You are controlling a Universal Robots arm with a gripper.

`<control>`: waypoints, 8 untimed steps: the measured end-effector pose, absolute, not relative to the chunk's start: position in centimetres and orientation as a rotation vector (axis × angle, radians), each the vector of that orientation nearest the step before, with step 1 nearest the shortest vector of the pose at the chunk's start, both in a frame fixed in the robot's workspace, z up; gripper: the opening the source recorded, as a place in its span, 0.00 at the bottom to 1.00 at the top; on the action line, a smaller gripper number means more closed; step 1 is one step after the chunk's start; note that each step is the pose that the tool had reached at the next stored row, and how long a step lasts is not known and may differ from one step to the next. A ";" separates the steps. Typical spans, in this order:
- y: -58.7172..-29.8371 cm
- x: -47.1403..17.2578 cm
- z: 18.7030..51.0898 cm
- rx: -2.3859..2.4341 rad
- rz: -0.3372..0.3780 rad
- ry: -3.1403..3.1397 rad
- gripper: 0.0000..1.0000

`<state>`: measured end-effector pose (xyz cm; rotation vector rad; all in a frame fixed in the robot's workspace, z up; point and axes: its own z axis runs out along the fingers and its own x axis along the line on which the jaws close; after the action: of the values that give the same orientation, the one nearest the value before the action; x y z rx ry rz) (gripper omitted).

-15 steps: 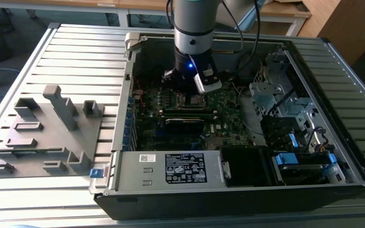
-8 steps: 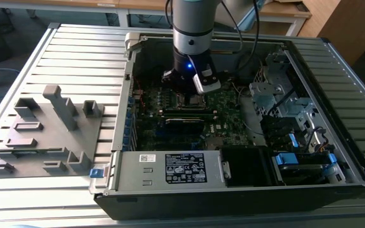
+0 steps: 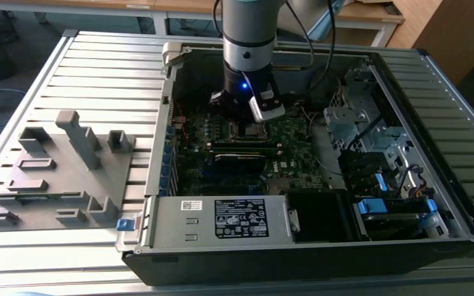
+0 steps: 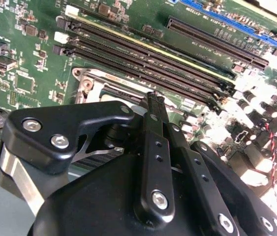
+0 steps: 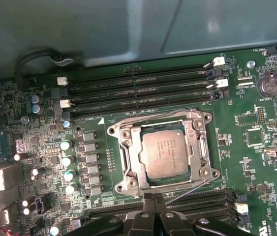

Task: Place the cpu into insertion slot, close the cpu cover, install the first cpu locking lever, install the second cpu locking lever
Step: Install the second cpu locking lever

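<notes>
In the first wrist view the cpu (image 5: 164, 153) lies flat in the insertion slot (image 5: 203, 156), silver top up. The cpu cover (image 5: 128, 143) is down around it as a silvery frame. A thin wire locking lever (image 5: 190, 191) slants up off the socket's edge beside my gripper (image 5: 153, 199). The gripper's black fingers are pressed together, their tips at the socket's edge close to the lever's end. In the second wrist view the gripper (image 4: 152, 98) hides most of the socket frame (image 4: 93, 82). In the exterior view the gripper (image 3: 249, 125) hangs low over the motherboard inside the open computer case.
Long black memory slots (image 5: 138, 91) run along both sides of the socket. Capacitors (image 5: 68, 160) stand beside it. The case walls (image 3: 165, 123), a drive cage (image 3: 360, 123) and a labelled power supply (image 3: 220, 219) hem the board in. A grey fixture (image 3: 56, 172) lies at the exterior view's left.
</notes>
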<state>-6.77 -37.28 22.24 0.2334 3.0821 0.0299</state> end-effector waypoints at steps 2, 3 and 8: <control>-37.3 -6.8 22.2 0.233 0.028 3.082 0.11; -37.3 -6.9 22.2 0.233 0.027 3.082 0.11; -37.3 -7.0 22.2 0.233 0.025 3.082 0.11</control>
<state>-6.99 -37.35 22.16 0.2333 3.0819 0.0253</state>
